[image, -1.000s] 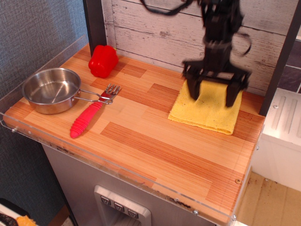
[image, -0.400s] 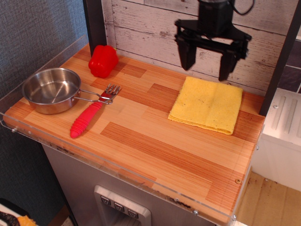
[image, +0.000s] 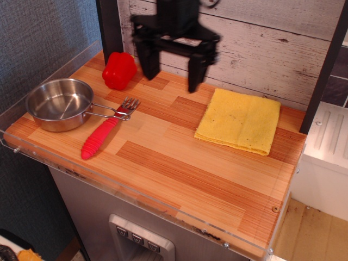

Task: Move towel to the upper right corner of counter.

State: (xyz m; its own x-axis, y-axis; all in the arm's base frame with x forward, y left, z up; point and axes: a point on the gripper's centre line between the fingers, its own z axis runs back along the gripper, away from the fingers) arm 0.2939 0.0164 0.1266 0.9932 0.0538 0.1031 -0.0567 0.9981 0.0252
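Observation:
The yellow towel (image: 240,120) lies flat and folded at the back right of the wooden counter (image: 179,163), close to the plank wall. My black gripper (image: 172,79) hangs above the back middle of the counter, left of the towel and apart from it. Its jaws are wide open and empty.
A red bell pepper (image: 119,70) sits at the back left. A steel pan (image: 60,104) stands at the left, its handle next to a red-handled fork (image: 106,133). A clear acrylic rim (image: 136,191) edges the counter. A white cabinet (image: 326,157) stands to the right.
My gripper was down over the towel, then rose off it and moved left across the back of the counter. The towel stays flat where it lay.

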